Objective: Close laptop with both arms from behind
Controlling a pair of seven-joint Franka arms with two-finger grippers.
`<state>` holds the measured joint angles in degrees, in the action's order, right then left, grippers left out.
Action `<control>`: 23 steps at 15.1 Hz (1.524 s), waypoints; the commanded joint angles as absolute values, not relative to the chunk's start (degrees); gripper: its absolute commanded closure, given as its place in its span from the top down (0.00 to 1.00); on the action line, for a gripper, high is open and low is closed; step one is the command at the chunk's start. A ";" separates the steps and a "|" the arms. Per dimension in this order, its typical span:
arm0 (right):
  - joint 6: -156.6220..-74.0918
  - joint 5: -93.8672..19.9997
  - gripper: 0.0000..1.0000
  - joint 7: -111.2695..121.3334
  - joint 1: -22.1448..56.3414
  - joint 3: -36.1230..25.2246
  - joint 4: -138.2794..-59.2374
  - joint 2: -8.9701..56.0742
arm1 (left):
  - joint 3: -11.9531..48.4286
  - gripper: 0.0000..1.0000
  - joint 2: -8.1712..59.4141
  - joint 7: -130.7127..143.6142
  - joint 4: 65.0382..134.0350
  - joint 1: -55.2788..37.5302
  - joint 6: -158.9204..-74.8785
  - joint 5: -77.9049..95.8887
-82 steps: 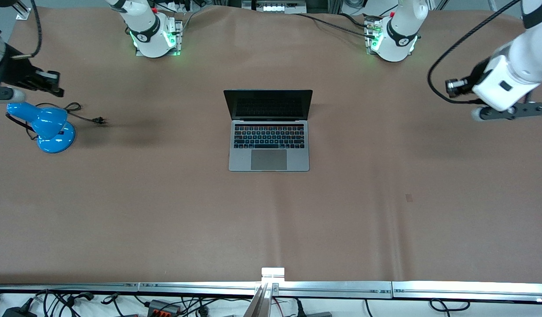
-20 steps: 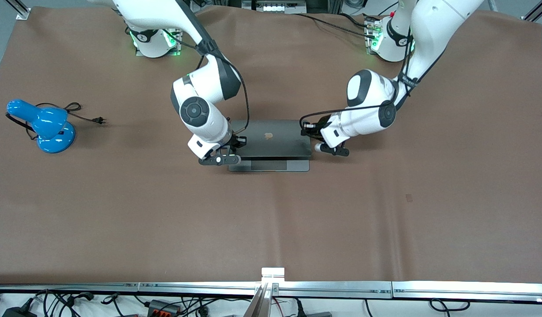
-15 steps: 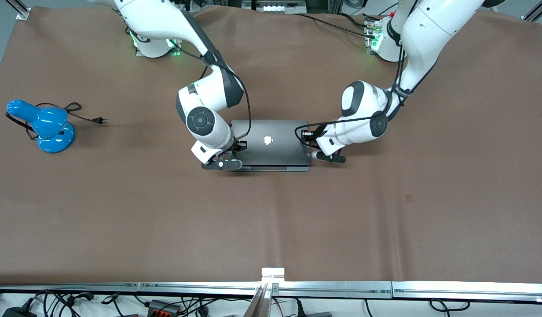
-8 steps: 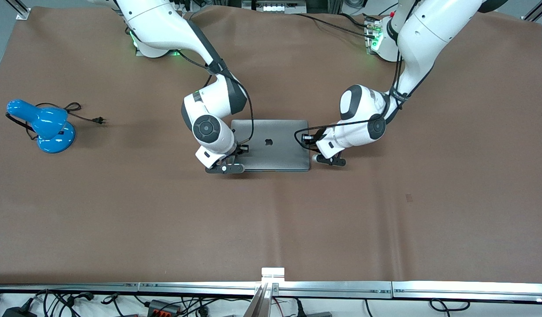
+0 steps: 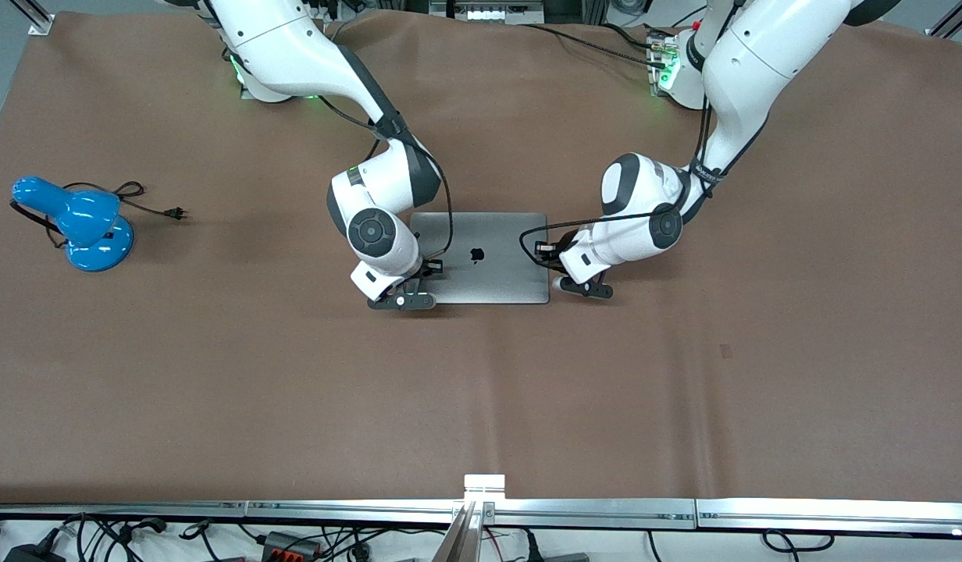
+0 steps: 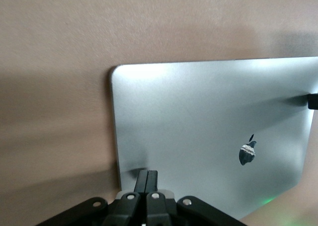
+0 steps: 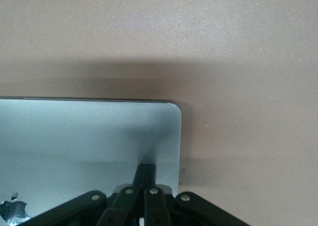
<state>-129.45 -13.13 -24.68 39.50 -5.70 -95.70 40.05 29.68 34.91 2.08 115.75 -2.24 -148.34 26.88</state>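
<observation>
The silver-grey laptop [image 5: 489, 257] lies shut and flat in the middle of the brown table, its dark apple logo facing up. My right gripper [image 5: 426, 271] is shut, and its fingertips rest on the lid near the corner toward the right arm's end. My left gripper [image 5: 550, 269] is shut, and its fingertips rest on the lid near the corner toward the left arm's end. The lid [image 6: 208, 131] fills part of the left wrist view, with the closed fingers [image 6: 148, 178] touching it. The right wrist view shows the lid corner [image 7: 99, 136] under the closed fingers [image 7: 145, 174].
A blue desk lamp [image 5: 83, 226] with its black cord and plug [image 5: 176, 212] lies toward the right arm's end of the table. A metal rail [image 5: 481, 509] runs along the table edge nearest the front camera.
The lid has gone from standing open to fully flat on the base. Both shut grippers rode down with it, toward the laptop's front edge.
</observation>
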 commanded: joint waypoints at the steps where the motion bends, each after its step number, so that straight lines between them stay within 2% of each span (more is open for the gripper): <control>1: -130.34 -12.66 0.00 -25.49 40.17 -5.98 -93.61 41.40 | 26.20 0.00 25.69 1.93 115.75 -2.20 -137.41 25.58; 4: -128.77 -12.39 0.00 -26.10 40.25 -7.64 -92.72 38.25 | 23.39 0.00 19.01 1.93 115.66 -1.24 -129.49 25.58; 8: -119.91 -10.91 0.00 -25.49 39.82 -10.45 -92.64 29.56 | 20.92 0.00 12.58 2.02 111.38 3.59 -116.23 17.16; 12: -109.10 -6.95 0.00 -22.95 39.20 -13.70 -92.46 21.02 | 20.83 0.00 12.48 1.84 97.42 10.80 -99.27 10.23; 15: -100.67 -7.03 0.00 -16.55 39.20 -18.00 -88.70 18.90 | 19.35 0.04 12.74 2.02 87.13 11.86 -88.54 6.07; 16: -97.24 -7.03 0.28 -14.44 39.11 -19.58 -85.38 18.98 | 17.77 0.08 12.57 2.11 84.32 11.87 -85.90 5.54; 17: -94.51 -7.12 0.99 -14.41 39.02 -21.25 -82.64 19.25 | 15.58 0.17 12.39 2.11 81.85 11.26 -83.69 4.67; 18: -93.26 -7.55 1.00 -14.15 38.68 -23.18 -81.14 19.34 | 13.21 0.22 12.22 1.94 79.91 10.38 -82.63 3.18; 19: -93.08 -7.38 1.00 -14.24 38.50 -24.77 -80.51 18.99 | 11.36 0.39 12.13 1.50 78.07 9.41 -82.44 1.51; 20: -93.08 -7.21 1.00 -13.80 38.58 -26.00 -80.42 18.90 | 10.47 0.99 11.87 1.41 76.48 8.80 -82.01 -0.33; 23: -91.84 -7.47 1.00 -11.44 38.50 -30.66 -80.24 17.06 | 10.81 1.00 11.08 4.47 77.43 7.65 -81.92 -3.07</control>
